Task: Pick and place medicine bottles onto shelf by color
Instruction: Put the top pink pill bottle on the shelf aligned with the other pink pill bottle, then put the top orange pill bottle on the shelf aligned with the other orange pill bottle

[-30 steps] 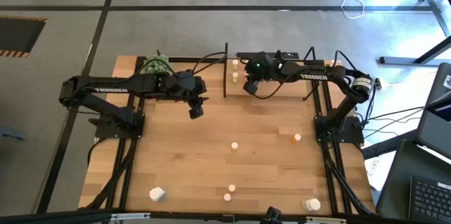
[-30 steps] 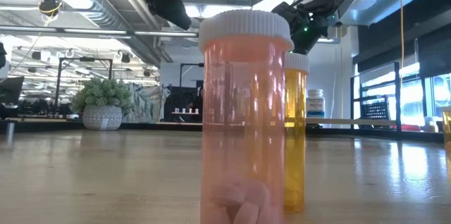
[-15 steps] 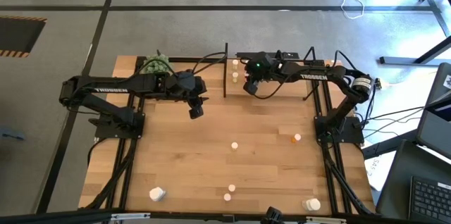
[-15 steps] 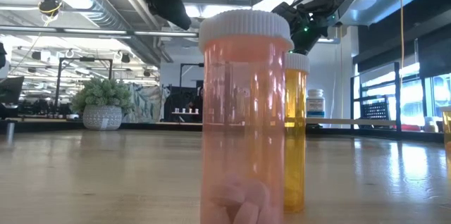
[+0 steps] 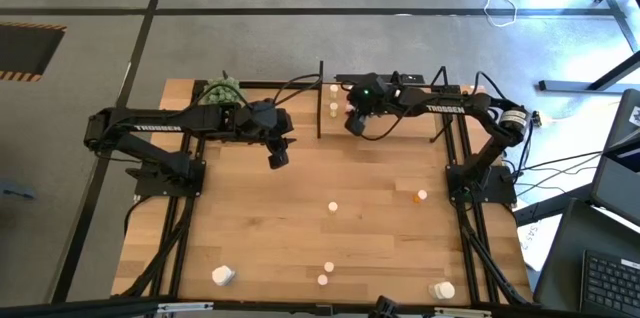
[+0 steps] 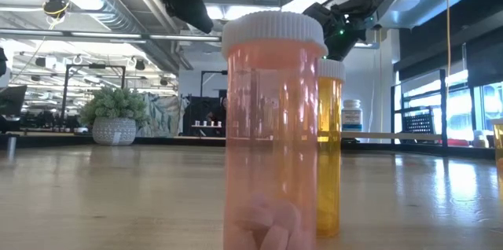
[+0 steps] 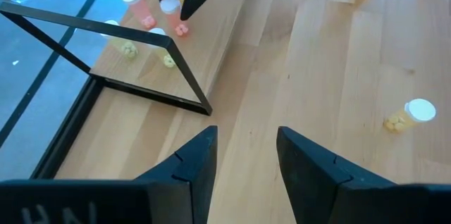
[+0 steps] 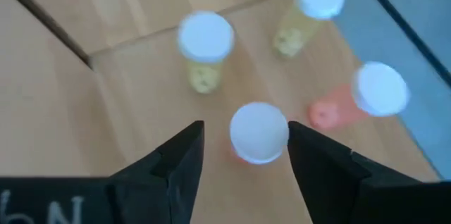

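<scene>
Release step under way: right gripper (image 8: 243,146) standing spread around pink bottle (image 8: 259,134) on shelf (image 7: 211,37), not clamping. We are judging next move as straight lift clear. We are counting five bottles on shelf, six on table (image 5: 260,218). Left gripper (image 7: 245,155) hovering open, empty.
</scene>
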`<state>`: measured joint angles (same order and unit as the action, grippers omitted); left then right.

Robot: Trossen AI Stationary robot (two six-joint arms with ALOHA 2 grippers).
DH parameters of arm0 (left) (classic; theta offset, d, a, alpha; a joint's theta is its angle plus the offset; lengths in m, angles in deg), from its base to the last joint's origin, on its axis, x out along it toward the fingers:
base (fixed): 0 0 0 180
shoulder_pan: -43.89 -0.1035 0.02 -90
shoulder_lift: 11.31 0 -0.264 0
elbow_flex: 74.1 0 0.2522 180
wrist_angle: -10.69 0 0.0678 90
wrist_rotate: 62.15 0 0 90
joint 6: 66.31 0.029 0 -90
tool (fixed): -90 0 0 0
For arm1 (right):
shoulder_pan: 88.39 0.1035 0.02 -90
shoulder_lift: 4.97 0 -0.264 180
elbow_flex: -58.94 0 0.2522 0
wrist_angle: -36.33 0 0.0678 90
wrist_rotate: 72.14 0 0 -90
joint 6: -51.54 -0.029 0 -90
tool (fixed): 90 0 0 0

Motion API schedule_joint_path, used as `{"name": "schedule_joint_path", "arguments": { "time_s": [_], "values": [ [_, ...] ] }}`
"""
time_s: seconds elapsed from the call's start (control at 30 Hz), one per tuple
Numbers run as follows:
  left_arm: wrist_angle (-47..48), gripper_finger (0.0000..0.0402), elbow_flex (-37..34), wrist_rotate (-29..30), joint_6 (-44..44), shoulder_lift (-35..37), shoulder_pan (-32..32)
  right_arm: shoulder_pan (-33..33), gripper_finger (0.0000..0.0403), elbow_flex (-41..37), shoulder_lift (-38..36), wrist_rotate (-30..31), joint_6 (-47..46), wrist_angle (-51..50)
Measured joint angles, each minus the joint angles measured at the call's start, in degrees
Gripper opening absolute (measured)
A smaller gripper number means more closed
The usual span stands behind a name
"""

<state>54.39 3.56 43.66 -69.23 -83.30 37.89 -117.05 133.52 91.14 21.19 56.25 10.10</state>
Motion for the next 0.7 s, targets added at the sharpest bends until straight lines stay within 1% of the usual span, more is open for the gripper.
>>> {"name": "schedule_joint_path", "arguments": {
  "time_s": [0.1,0.4,0.63,0.7],
  "values": [
    [0.0,0.0141,0.0,-0.17,0.0,0.0,0.02,0.04,0.0204,0.68,-0.04,-1.97,-1.22,0.2],
    [0.0,0.0141,0.0,-0.24,-0.06,0.0,0.0,0.0,0.0204,3.05,-0.04,-1.82,-1.29,-2.27],
    [0.0,0.0141,0.0,-0.24,-0.07,-0.02,0.0,0.0,0.0204,5.6,-0.06,3.02,-1.49,-6.44],
    [0.01,0.0141,0.0,-0.25,-0.09,0.0,0.0,0.0,0.0204,6.5,-0.07,3.09,-1.53,-8.48]
  ]
}}
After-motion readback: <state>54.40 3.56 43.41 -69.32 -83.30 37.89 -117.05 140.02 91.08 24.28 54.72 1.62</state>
